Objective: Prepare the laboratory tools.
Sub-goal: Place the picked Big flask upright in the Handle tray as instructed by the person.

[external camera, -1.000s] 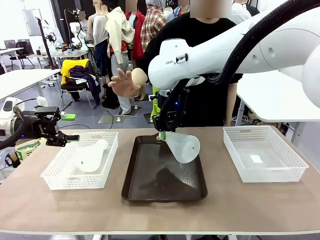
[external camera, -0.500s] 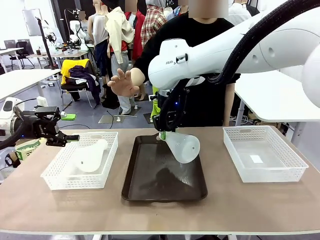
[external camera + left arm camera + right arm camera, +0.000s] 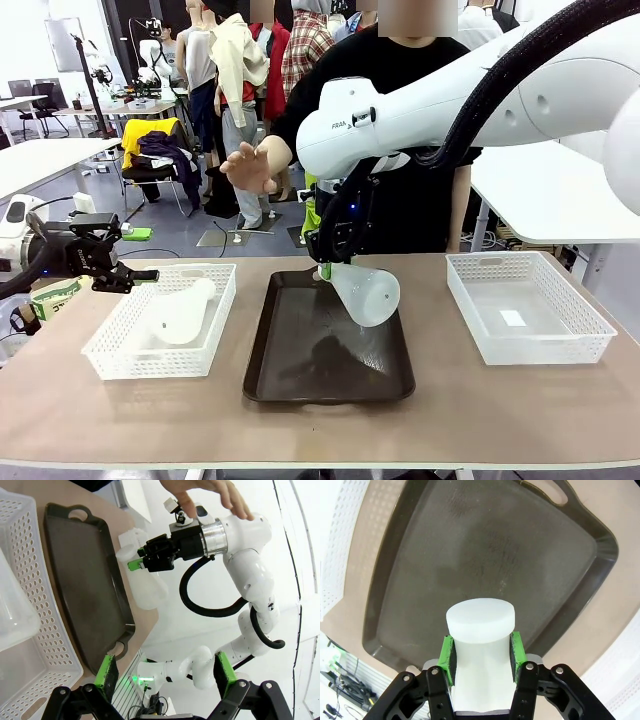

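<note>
The right arm (image 3: 450, 100) is built of smooth, rounded white shells with small dark lettering (image 3: 341, 126) near the wrist, a silver ring (image 3: 212, 530) behind the tool, and a thick black ribbed cable (image 3: 497, 75) running along it. The right gripper (image 3: 480, 650) is black with bright green pads (image 3: 446, 660) and round silver screws (image 3: 434, 670) at its joints. The left gripper (image 3: 165, 675) has the same black links and green pads.

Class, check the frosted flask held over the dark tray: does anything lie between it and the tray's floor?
Nothing visible does. The right hand holds the translucent frosted-white conical flask tilted above the dark brown rectangular tray, whose floor beneath is bare.
</note>
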You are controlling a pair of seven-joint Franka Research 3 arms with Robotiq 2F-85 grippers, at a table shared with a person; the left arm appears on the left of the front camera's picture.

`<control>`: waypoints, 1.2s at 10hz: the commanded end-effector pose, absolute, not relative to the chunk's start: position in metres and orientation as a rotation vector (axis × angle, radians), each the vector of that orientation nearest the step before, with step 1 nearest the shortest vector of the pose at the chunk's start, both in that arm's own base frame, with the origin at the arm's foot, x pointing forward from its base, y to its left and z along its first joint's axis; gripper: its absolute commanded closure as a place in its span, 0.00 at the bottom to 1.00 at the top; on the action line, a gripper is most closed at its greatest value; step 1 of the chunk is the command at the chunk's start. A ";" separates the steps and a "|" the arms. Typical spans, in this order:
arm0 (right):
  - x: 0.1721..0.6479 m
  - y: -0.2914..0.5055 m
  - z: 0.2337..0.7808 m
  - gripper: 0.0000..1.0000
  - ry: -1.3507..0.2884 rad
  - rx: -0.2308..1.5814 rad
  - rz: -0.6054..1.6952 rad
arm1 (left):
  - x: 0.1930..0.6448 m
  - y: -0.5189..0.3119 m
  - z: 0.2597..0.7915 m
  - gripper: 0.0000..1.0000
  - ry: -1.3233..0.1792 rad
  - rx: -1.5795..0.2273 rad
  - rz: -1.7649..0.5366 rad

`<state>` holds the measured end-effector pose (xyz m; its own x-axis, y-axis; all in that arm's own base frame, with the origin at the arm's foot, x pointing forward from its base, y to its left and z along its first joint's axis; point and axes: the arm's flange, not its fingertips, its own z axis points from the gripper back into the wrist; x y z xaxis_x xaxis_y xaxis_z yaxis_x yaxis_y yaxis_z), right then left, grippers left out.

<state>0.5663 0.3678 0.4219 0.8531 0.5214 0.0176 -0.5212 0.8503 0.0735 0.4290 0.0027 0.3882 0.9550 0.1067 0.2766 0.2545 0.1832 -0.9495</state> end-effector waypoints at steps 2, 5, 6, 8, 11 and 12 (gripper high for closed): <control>0.566 0.366 0.422 1.00 -0.001 0.066 0.553 | 0.429 0.003 0.390 0.00 -0.316 -1.400 -0.106; 0.566 0.366 0.422 1.00 -0.001 0.066 0.553 | 0.429 0.003 0.390 0.00 -0.316 -1.400 -0.106; 0.566 0.366 0.422 1.00 -0.001 0.066 0.553 | 0.429 0.003 0.390 0.00 -0.316 -1.400 -0.106; 0.566 0.366 0.422 1.00 -0.001 0.066 0.553 | 0.429 0.003 0.390 0.00 -0.316 -1.400 -0.106; 0.566 0.366 0.422 1.00 -0.001 0.066 0.553 | 0.429 0.003 0.390 0.00 -0.316 -1.400 -0.106; 0.566 0.366 0.422 1.00 -0.001 0.066 0.553 | 0.429 0.003 0.390 0.00 -0.316 -1.400 -0.106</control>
<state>0.5663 0.3678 0.4219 0.8532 0.5214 0.0176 -0.5211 0.8503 0.0735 0.4290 0.0027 0.3882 0.9550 0.1067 0.2766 0.2545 0.1832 -0.9495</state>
